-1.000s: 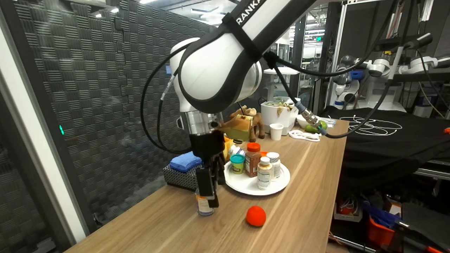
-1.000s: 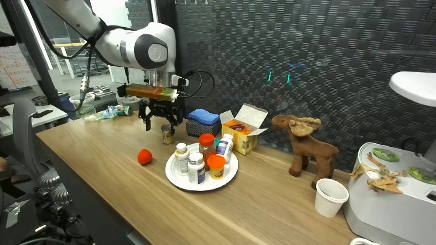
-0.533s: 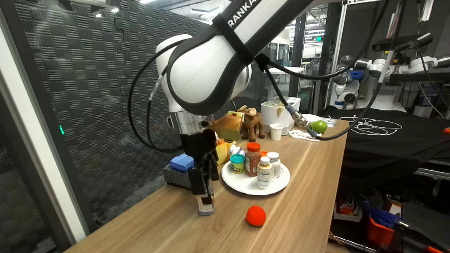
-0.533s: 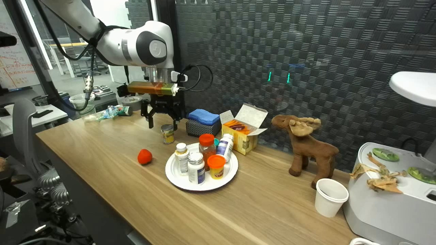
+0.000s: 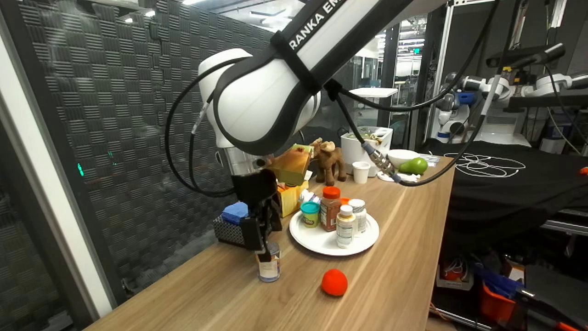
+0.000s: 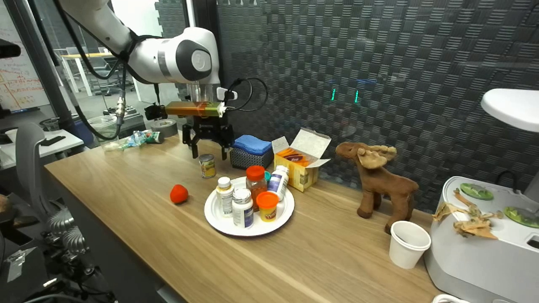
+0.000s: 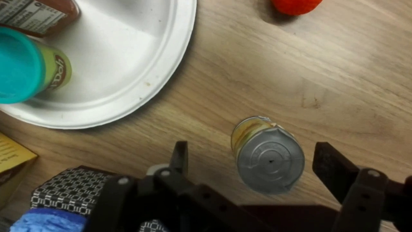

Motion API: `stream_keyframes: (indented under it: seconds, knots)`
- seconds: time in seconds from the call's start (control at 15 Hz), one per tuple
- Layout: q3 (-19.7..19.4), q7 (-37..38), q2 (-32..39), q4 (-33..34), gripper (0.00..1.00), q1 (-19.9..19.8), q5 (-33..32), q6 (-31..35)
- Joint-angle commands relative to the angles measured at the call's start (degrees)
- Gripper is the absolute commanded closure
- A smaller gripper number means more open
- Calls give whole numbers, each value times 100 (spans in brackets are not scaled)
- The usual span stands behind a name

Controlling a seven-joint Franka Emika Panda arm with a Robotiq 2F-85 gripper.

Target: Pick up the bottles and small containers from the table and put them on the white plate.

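A short silvery can (image 6: 207, 166) with a yellow label stands upright on the table (image 6: 139, 202). My gripper (image 7: 251, 151) is open above it, with nothing held. In the wrist view the can's dented lid shows between the fingers, closer to the right one. The white plate (image 6: 269, 229) carries two upright white bottles (image 6: 243, 212) (image 6: 225, 200), a leaning white bottle (image 6: 278, 183), a red-capped brown jar (image 6: 255, 182), an orange-lidded tub (image 6: 268, 206) and a teal-lidded tub (image 5: 310, 214). In an exterior view a dark finger covers part of the can.
A red ball (image 6: 179, 194) lies near the can and plate. Close to the gripper sits a black patterned box (image 6: 248, 160) topped by a blue cloth (image 6: 252, 144). Beside it is an open yellow carton (image 6: 301, 174). Farther along stand a toy moose (image 6: 374, 181) and white cups (image 6: 407, 246).
The gripper has shifted a little toward the black patterned box, uncovering more of the can. It has stayed open. The can, plate and ball have not moved.
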Motion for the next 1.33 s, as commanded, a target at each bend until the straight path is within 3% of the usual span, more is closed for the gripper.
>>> stream_keyframes:
  seconds: [0.0, 0.13, 0.27, 0.53, 0.73, 1.0, 1.27]
  knots:
    - [-23, -13, 265, 403, 0, 99, -75, -190]
    - [-20, -12, 321, 449, 0, 112, -63, -157]
    - [-27, 25, 354, 481, 26, 129, -61, -109]
    - [-55, 148, 283, 381, 58, 190, -110, -19]
    - [-61, 307, 135, 164, 77, 253, -133, 102]
    - [-49, 562, -142, -168, 74, 271, -51, 250]
    - [-243, 1348, -608, -557, 74, 315, -120, 413]
